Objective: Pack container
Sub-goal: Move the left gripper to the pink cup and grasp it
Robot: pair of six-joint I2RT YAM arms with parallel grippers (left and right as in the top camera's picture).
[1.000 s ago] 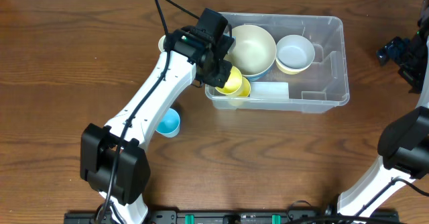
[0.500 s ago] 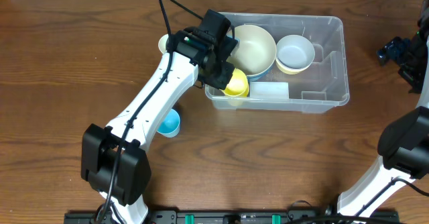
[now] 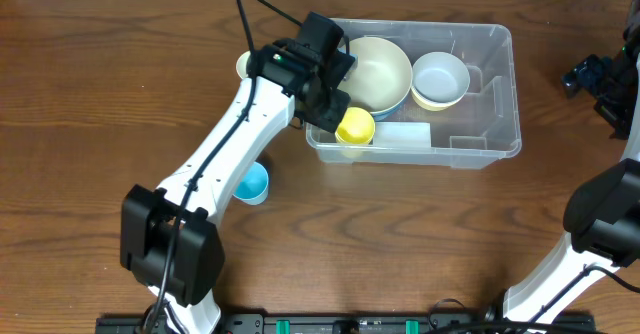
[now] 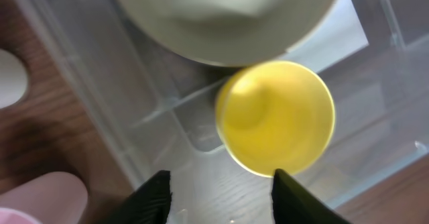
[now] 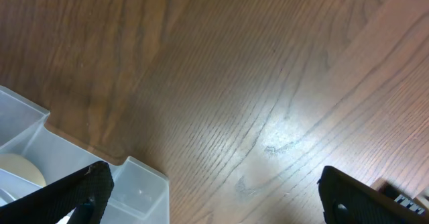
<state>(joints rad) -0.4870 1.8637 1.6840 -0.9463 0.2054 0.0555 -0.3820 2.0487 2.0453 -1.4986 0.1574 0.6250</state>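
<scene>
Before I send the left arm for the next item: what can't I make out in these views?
Blue cup: overhead, the left arm covers part of it.
Pale item beside the container: overhead, mostly under the arm; unidentifiable.
Pink shape: left wrist, blurred and cut off by the corner.
Big bowl: left wrist, blurred and cut off by the top edge.

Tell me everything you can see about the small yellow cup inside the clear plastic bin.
The small yellow plastic cup is round, smooth and plain, apparently upright with its open mouth up and nothing inside. It sits on the floor of the large clear plastic bin, in its near-left corner, beside the big cream bowl. The left gripper hovers above it with jaws apart, not gripping it.
</scene>
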